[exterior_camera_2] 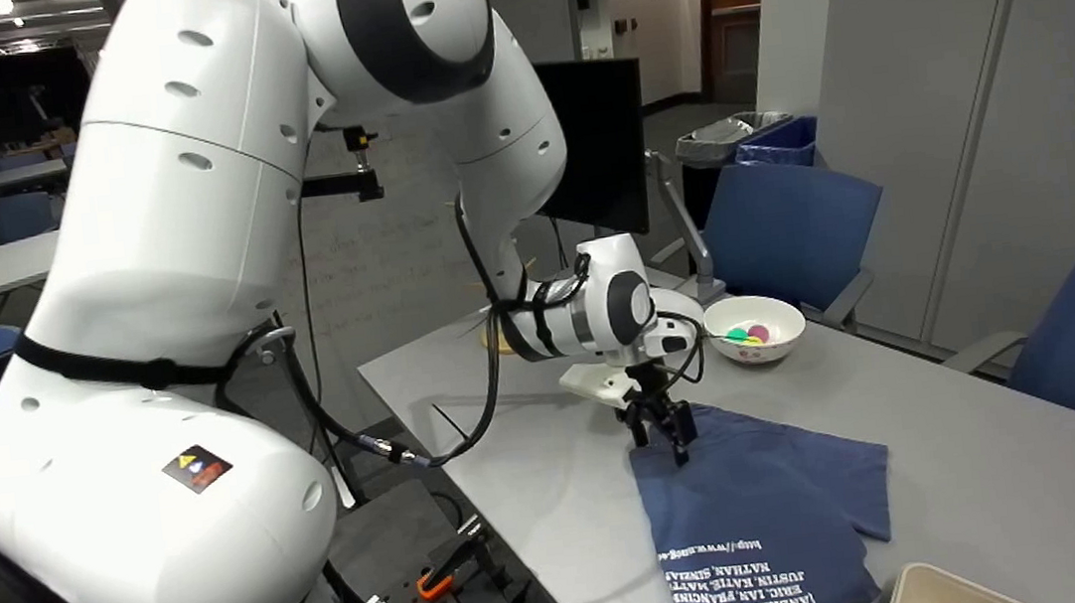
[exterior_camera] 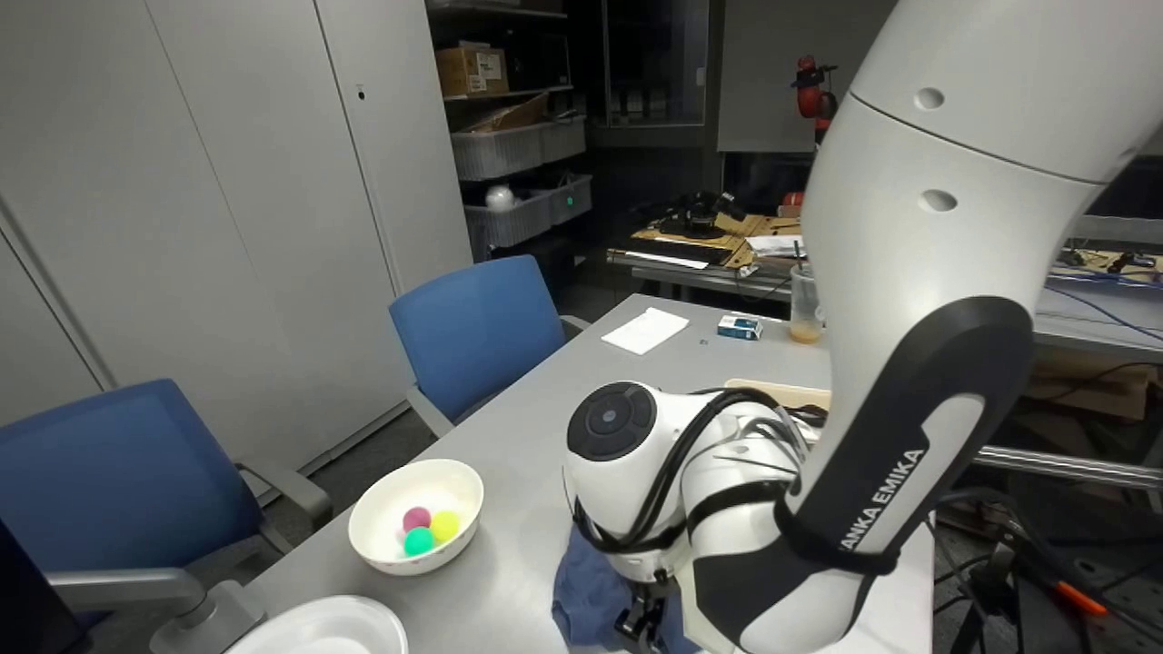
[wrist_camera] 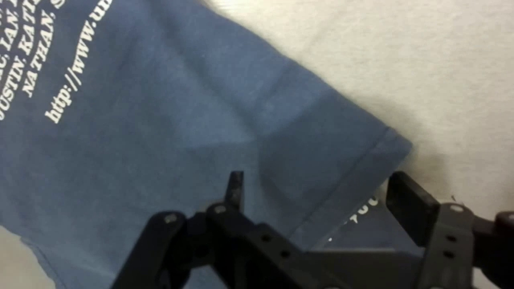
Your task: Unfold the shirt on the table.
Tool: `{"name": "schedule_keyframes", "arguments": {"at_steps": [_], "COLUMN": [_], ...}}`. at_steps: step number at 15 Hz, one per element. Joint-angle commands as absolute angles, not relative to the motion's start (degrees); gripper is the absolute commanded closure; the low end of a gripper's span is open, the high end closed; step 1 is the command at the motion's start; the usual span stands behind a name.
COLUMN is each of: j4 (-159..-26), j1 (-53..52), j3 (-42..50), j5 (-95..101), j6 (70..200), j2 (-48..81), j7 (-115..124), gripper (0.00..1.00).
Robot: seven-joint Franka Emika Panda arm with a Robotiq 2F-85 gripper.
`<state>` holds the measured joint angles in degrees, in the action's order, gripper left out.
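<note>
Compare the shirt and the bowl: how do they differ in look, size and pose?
The shirt is dark blue with white lettering; the bowl is off-white. The shirt is larger than the bowl. The shirt lies mostly flat; the bowl stands upright, holding three balls. Both rest on the grey table.

Just the one shirt (exterior_camera_2: 767,487) on the tabletop (exterior_camera_2: 1007,492), one bowl (exterior_camera: 457,490), one plate (exterior_camera: 332,629), three balls (exterior_camera: 419,541). Plus one tray (exterior_camera_2: 909,587), one cup (exterior_camera: 805,304), two fingers (wrist_camera: 413,208).

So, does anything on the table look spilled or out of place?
Nothing seems spilled. The shirt looks uneven: in the wrist view, a darker layer with white lettering shows past a hemmed edge, suggesting a fold.
</note>
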<state>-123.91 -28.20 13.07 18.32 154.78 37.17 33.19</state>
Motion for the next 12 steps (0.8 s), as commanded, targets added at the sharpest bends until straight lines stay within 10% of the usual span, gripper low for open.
{"name": "schedule_keyframes", "arguments": {"at_steps": [1,12], "j4": [-122.75,-122.84], "j1": [-29.72,-30.52], "j3": [15.40,16.68], "j5": [19.79,20.47], "j6": [155.22,154.22], "j2": [38.30,37.27], "j7": [36.20,37.96], "gripper": [0.15,1.00]}}
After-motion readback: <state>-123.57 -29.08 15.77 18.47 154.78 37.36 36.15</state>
